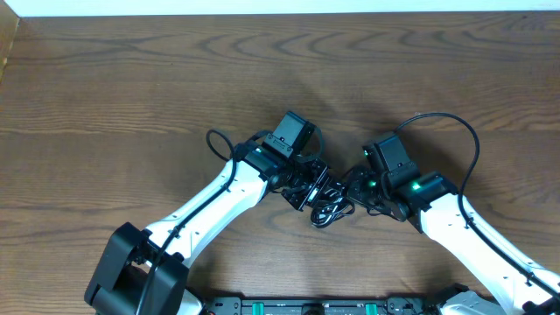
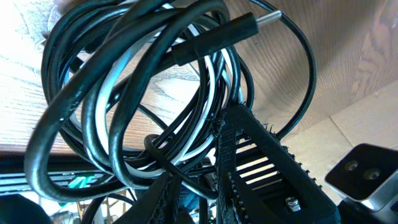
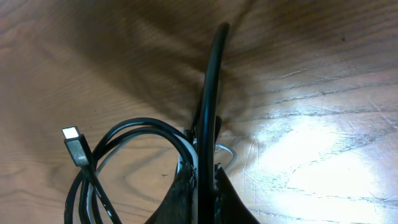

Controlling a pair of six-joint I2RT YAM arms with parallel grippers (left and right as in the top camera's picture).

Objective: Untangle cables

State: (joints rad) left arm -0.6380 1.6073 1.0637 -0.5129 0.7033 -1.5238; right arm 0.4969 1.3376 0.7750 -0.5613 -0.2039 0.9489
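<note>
The cable bundle (image 1: 329,210) sits about mid-counter, nearer the front edge than the far one; the left tool (image 1: 308,187) comes at it from the left and the right tool (image 1: 354,188) from the right, the two almost meeting over the tangle; its loops spill toward the front, dark against the wood.

From the left wrist, the left tool (image 2: 214,177) stands narrow, its ribbed fingers (image 2: 267,162) drawn close with strands of the bundle caught between them; the black cable (image 2: 62,106) runs round in several loops with the white cable (image 2: 93,115) threaded among them; a black plug (image 2: 227,32) with a bare metal tip juts across the top.

From the right wrist, the right tool (image 3: 202,180) is narrow too, clamped on the black cable, which rises straight up out of the grip; a sliver of white shows just beside it; a second plug (image 3: 74,146) with a silver end hangs out to the left, and I cannot tell whether it touches the wood.

The counter (image 1: 131,79) spreads broad on the left and toward its far edge, where a pale strip runs along; on the right a thick black wire (image 1: 468,140) arcs out from the arm; a smaller loop (image 1: 214,140) stands beside the left arm.
</note>
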